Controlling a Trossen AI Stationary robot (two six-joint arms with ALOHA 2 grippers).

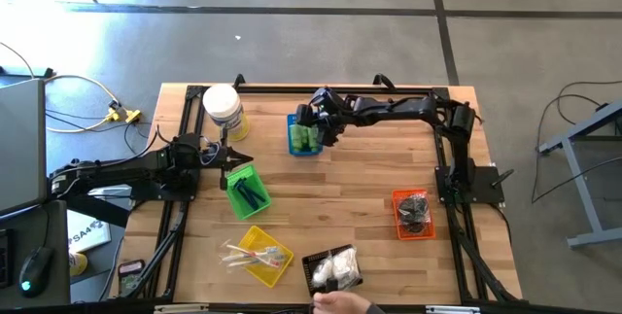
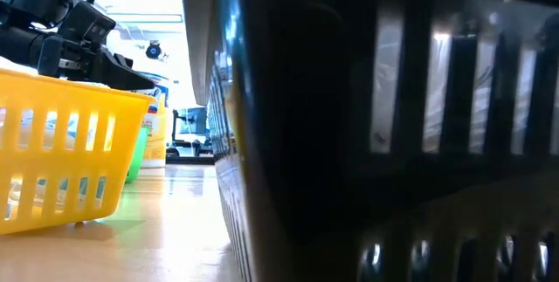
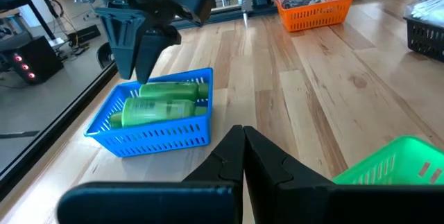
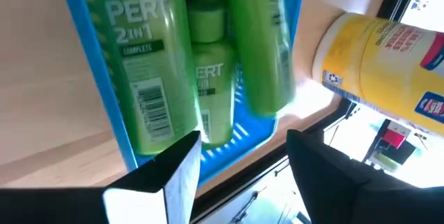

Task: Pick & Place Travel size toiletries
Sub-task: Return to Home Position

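Green bottles (image 3: 163, 102) in blue basket (image 3: 161, 139), right gripper (image 4: 243, 148) above

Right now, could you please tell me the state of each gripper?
Left gripper: shut, empty.
Right gripper: open, empty, above the blue basket.

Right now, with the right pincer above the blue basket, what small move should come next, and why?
Probably raise the right pincer straight up, clear of the blue basket. It hangs open and empty just over the green bottles, which lie inside the basket, so nothing is left to release. The left pincer waits shut beside the green basket.
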